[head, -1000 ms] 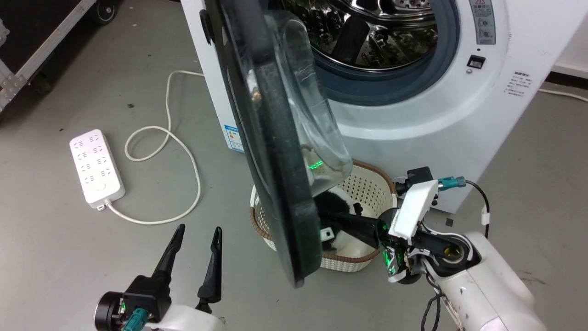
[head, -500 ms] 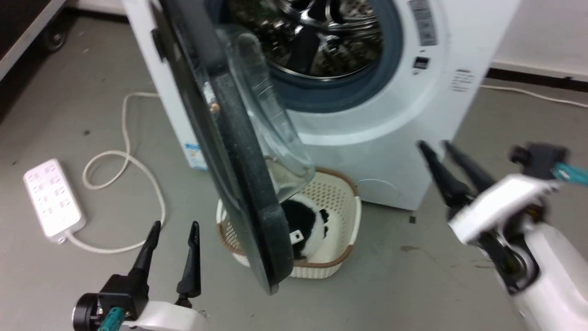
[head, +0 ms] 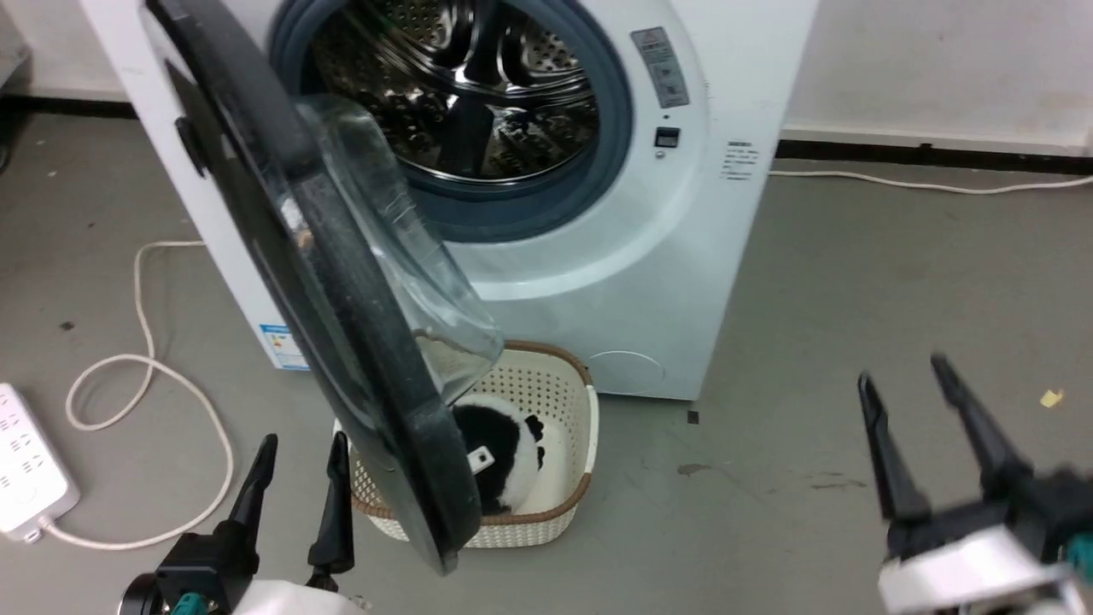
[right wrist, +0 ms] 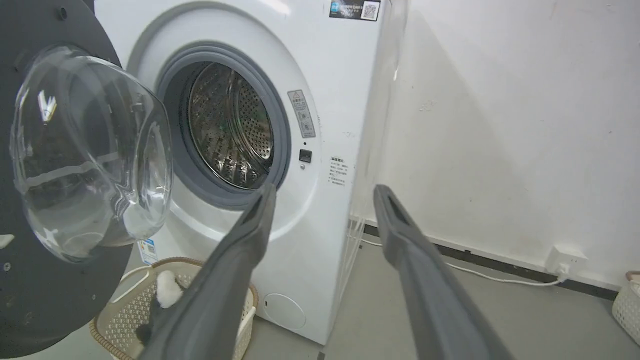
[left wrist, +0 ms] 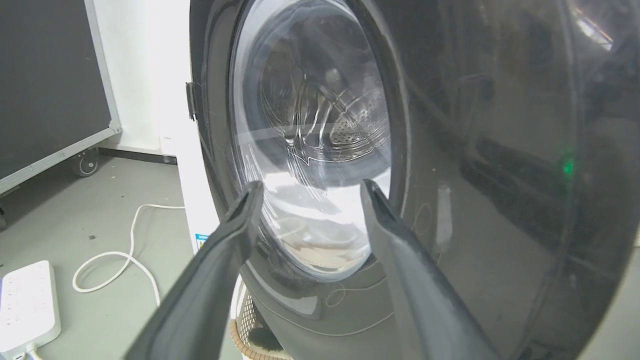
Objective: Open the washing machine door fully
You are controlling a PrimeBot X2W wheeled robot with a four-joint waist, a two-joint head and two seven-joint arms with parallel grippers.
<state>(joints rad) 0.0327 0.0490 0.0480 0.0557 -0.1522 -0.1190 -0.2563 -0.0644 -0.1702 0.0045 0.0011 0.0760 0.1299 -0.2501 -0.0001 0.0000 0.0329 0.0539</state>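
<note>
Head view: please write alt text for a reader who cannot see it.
The washing machine door stands swung out to the left of the white washer, baring the steel drum. A woven basket with a black-and-white plush toy sits below it. The left fingers and right fingers at the bottom are open, holding nothing.

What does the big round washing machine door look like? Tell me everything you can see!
The washing machine door is a big round disc, glossy black outside, with a clear glass bowl bulging from its inner side. It stands swung open, roughly edge-on to the head camera, hinged on the left of the white washer. Its lower rim hangs over the woven basket. The open left tool points at its shiny outer face, close by, not gripping it.
</note>
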